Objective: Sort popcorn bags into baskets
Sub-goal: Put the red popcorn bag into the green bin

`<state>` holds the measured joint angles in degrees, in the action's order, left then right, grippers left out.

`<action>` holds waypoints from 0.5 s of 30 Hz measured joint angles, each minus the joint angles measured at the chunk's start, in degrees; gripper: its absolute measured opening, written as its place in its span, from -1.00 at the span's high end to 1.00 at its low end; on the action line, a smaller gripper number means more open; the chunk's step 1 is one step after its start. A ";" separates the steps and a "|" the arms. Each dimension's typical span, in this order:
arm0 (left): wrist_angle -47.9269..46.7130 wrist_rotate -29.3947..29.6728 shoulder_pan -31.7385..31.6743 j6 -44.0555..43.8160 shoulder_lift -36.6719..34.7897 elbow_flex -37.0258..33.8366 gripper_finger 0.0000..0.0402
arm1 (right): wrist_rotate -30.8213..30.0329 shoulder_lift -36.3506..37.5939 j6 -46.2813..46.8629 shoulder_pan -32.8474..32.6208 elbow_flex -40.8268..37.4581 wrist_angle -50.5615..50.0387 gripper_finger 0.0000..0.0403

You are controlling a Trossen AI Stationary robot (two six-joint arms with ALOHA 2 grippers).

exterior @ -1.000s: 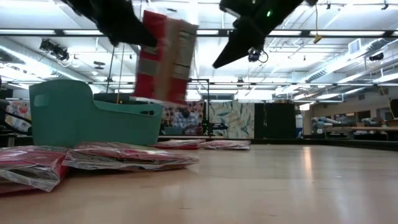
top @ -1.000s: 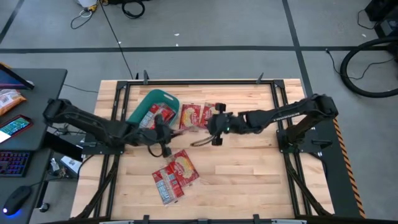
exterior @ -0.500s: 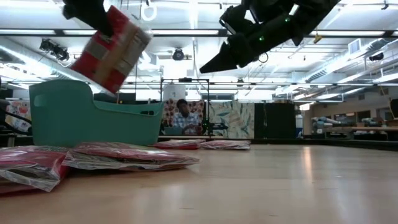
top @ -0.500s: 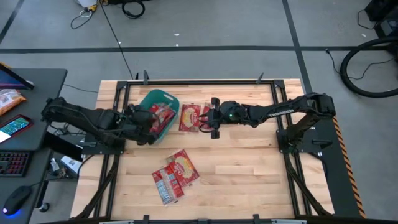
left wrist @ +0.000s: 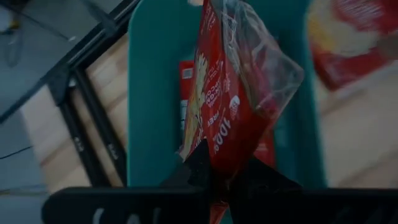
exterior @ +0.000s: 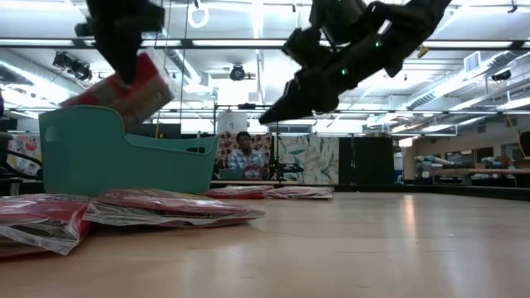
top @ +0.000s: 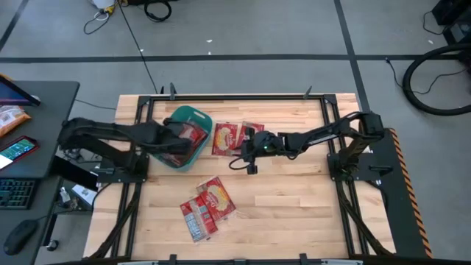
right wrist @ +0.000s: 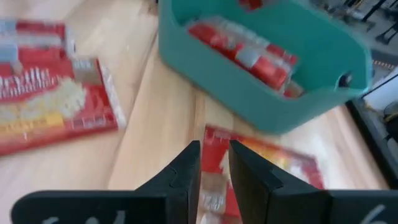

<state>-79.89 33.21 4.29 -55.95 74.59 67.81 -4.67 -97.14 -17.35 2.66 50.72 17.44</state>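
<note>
Left gripper [left wrist: 214, 180] pinches popcorn bag [left wrist: 233, 93] by edge over tub [top: 176, 118], mid-left of frame: light, floppy, crinkly. Right gripper [right wrist: 214, 163] narrow, empty.

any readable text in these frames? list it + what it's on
None reads in full.
Held popcorn bag, hanging over the teal basket: white lettering, mirrored and cut off, unreadable.
Bag lying on the table: large white word, blurred and cut off, ending in "ville".
Other bags in the high view: print too small.
No numbers or signs.
</note>
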 joint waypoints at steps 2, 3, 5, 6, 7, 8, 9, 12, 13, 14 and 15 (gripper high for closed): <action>0.25 -0.31 -1.97 1.03 2.35 0.00 0.84 | -0.17 -1.65 0.68 0.07 0.00 0.04 0.56; 0.27 -1.25 -2.93 1.48 3.41 -0.02 0.84 | -0.20 -2.57 0.88 0.07 0.00 0.06 0.56; 0.32 -2.55 -4.75 2.66 5.76 -0.03 0.84 | -0.19 -4.30 0.77 0.04 0.00 -0.28 0.56; 0.33 -3.51 -5.60 3.22 6.87 -0.07 0.84 | -0.19 -5.04 0.41 0.04 -0.01 -0.39 0.56; 0.50 -3.93 -6.27 3.66 8.00 -0.09 0.84 | -0.19 -5.73 -0.17 0.04 -0.02 -0.42 0.56; 0.60 -3.89 -6.85 3.66 9.02 -0.09 0.84 | -0.18 -6.21 -0.79 0.04 -0.03 -0.37 0.56; 0.58 -3.96 -7.32 3.61 9.98 -0.09 0.82 | -0.20 -6.45 -1.37 0.09 -0.22 -0.38 0.56; 0.77 -3.89 -7.95 3.59 12.94 -0.09 0.73 | -0.17 -6.22 -3.19 0.87 -1.29 1.21 0.56; 1.07 -3.67 -8.04 3.62 13.78 -0.07 0.68 | -0.18 -5.83 -3.64 1.24 -1.79 1.78 0.56; 1.59 -3.47 -8.04 3.67 14.53 -0.09 0.62 | -0.20 -5.35 -3.79 1.74 -2.27 2.55 0.56; 2.49 -3.41 -8.04 3.90 15.23 -0.09 0.56 | -0.20 -4.66 -3.96 2.36 -2.94 3.18 0.57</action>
<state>-77.40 29.80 -3.75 -52.05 89.82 67.72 -4.86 -101.80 -21.31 5.01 47.78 20.62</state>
